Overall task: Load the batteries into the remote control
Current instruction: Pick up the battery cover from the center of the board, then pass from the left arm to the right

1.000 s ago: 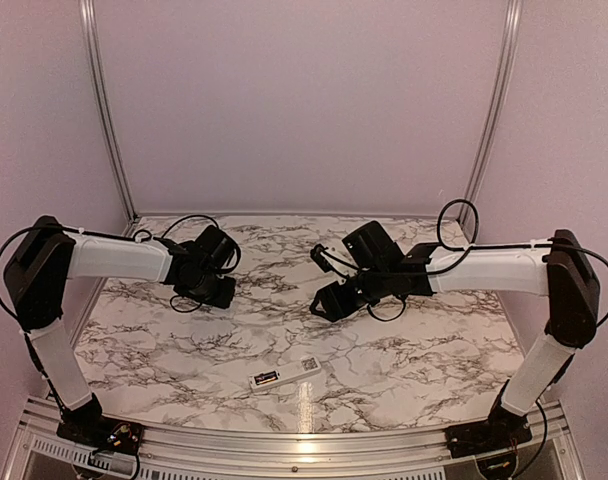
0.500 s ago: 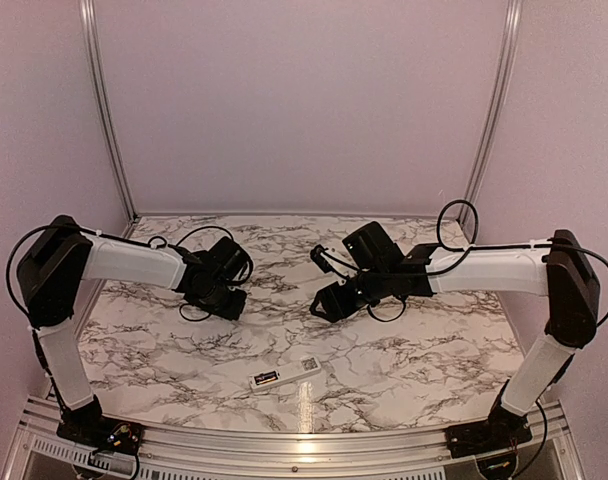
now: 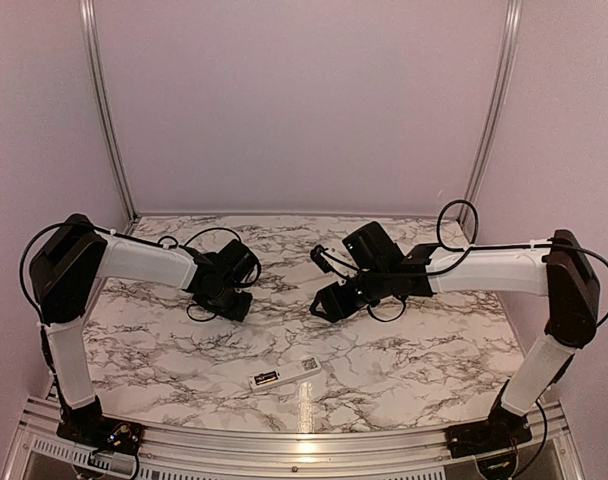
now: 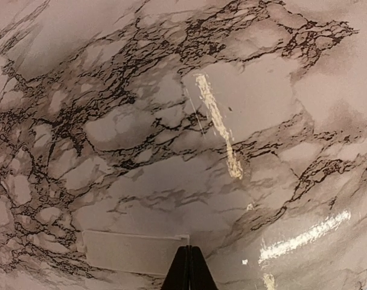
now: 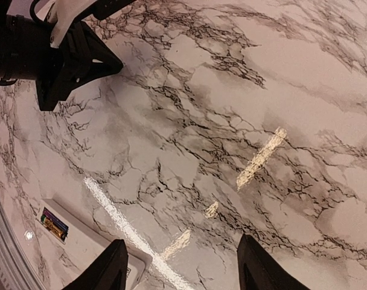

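The marble counter [image 3: 414, 350] carries everything. The left arm [image 3: 144, 262] and right arm [image 3: 484, 270] both reach inward over its middle. The left claw [image 4: 188, 269] is closed, fingertips pinched on the edge of the thin, pale battery cover. The right claw [image 5: 183, 266] stands open and grips nothing. The remote control [image 3: 284, 375] lies flat on the counter, back side up. It is nearer the arm bases than either claw, roughly between them and well apart from both. In the right wrist view it sits below and left of that claw's fingers. The batteries [image 5: 53, 223], one golden and one dark, appear to lie side by side in its recessed compartment, though they are too small to be sure.
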`<state>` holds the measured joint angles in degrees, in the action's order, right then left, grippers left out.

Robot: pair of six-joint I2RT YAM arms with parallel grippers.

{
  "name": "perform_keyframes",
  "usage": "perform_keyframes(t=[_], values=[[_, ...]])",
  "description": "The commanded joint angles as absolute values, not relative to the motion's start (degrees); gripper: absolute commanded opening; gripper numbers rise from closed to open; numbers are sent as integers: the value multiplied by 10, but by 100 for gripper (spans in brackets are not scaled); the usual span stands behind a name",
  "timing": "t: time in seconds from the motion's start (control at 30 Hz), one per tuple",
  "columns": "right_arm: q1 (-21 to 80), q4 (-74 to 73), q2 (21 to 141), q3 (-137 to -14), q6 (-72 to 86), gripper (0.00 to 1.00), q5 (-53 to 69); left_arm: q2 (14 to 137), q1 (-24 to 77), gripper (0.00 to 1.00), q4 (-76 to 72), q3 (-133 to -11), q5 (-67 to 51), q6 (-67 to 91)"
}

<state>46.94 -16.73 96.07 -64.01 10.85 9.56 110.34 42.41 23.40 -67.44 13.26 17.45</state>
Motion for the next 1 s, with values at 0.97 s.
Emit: perform_keyframes(t=[0.97], values=[[424,-34,858,-509,72,61,186,904,498,0,237,-672,-100,193]])
